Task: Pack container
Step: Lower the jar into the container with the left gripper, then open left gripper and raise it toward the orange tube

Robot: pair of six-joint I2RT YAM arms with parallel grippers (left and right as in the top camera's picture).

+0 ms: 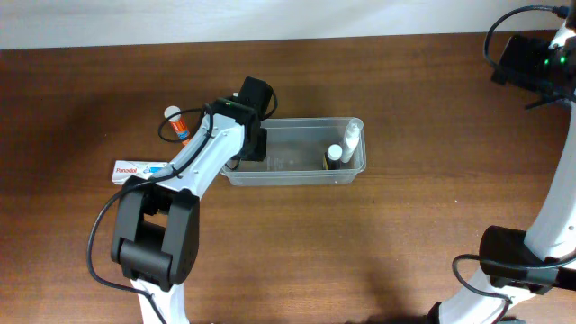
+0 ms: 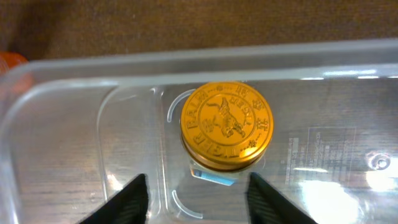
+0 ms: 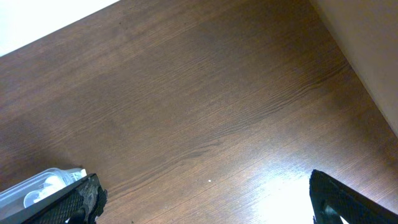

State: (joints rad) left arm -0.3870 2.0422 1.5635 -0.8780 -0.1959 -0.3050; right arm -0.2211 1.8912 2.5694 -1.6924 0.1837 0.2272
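The clear plastic container [image 1: 297,178] lies in the middle of the table. My left gripper [image 1: 253,133] hangs over its left end, open and empty. In the left wrist view the open fingers [image 2: 198,200] sit just short of a small jar with a gold embossed lid [image 2: 226,126], which stands on the container's floor inside the rim [image 2: 186,59]. A white bottle and a dark bottle with a white cap are in the container's right end. My right gripper [image 1: 529,59] is open and empty, high at the far right; its fingers [image 3: 205,199] frame bare table, with a container corner [image 3: 42,182] at lower left.
A white and orange tube [image 1: 177,126] lies on the table left of the container, and its orange edge shows in the left wrist view [image 2: 9,59]. A flat white Panadol box [image 1: 139,169] lies left of the container's front corner. The table is dark wood.
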